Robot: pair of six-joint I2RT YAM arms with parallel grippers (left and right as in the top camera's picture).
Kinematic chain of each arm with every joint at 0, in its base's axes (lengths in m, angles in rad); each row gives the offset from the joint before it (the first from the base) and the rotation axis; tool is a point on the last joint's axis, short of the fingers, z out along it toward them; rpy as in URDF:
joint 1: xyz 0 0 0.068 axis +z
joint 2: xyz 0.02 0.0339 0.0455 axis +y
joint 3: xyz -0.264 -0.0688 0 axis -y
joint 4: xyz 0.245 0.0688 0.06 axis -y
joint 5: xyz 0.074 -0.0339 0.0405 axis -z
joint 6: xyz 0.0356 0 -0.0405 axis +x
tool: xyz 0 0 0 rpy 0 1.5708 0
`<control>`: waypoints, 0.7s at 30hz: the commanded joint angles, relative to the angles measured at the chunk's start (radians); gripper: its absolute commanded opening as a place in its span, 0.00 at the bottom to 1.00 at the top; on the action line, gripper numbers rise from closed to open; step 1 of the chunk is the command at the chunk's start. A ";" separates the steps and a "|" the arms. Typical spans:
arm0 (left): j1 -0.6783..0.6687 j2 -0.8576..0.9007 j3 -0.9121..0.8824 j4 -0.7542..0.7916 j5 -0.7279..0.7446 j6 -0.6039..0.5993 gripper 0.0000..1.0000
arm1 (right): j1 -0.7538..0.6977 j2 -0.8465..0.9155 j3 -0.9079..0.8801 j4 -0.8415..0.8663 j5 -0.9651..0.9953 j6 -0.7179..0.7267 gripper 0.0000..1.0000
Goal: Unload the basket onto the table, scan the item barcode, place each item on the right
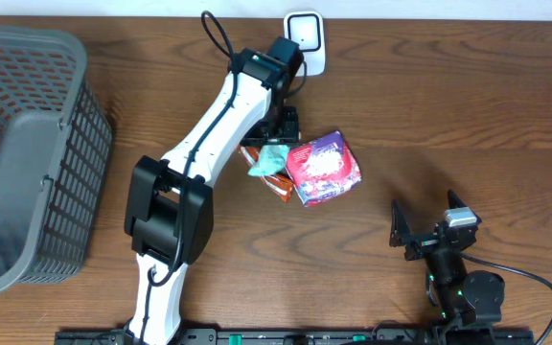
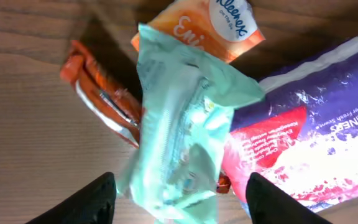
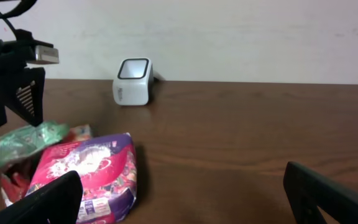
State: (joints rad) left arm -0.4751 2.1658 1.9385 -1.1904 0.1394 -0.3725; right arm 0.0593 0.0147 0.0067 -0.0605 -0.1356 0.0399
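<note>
L gripper (image 2: 180, 182) jaws apart over teal pack (image 2: 179, 118), nr scanner (image 1: 306, 38); R gripper (image 3: 179, 177) wide open, empty; scan prob not done yet

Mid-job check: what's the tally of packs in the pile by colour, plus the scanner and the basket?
Mint-green pack: 1
Orange Kleenex pack: 1 (the orange wrapper to its left is one more pack)
Purple-and-red liners pack: 1
White scanner: 1
Grey basket: 1
Total: 6

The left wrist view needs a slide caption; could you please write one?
Left gripper open over a mint-green packet atop an orange Kleenex pack beside a purple liner pack.
</note>
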 commanded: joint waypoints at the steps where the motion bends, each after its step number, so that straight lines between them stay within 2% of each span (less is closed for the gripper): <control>1: 0.016 -0.008 0.003 -0.006 -0.021 0.002 0.67 | 0.000 -0.003 -0.001 -0.003 -0.005 -0.011 0.99; 7: 0.077 -0.058 0.087 -0.100 -0.021 0.002 0.67 | 0.000 -0.003 -0.001 -0.003 -0.005 -0.011 0.99; 12: 0.175 -0.174 0.122 -0.205 -0.021 0.002 0.67 | 0.000 -0.003 -0.001 -0.003 -0.005 -0.011 0.99; 13: 0.200 -0.198 0.122 -0.221 -0.021 0.002 0.72 | 0.000 -0.003 -0.001 -0.003 -0.005 -0.011 0.99; 14: 0.222 -0.219 0.122 -0.237 -0.021 0.002 0.98 | 0.000 -0.003 -0.001 -0.003 -0.005 -0.011 0.99; 21: 0.356 -0.294 0.122 -0.322 -0.020 0.002 0.98 | 0.000 -0.003 -0.001 -0.003 -0.005 -0.011 0.99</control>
State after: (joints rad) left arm -0.1482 1.8660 2.0552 -1.4887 0.1249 -0.3691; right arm 0.0593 0.0151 0.0067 -0.0605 -0.1356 0.0399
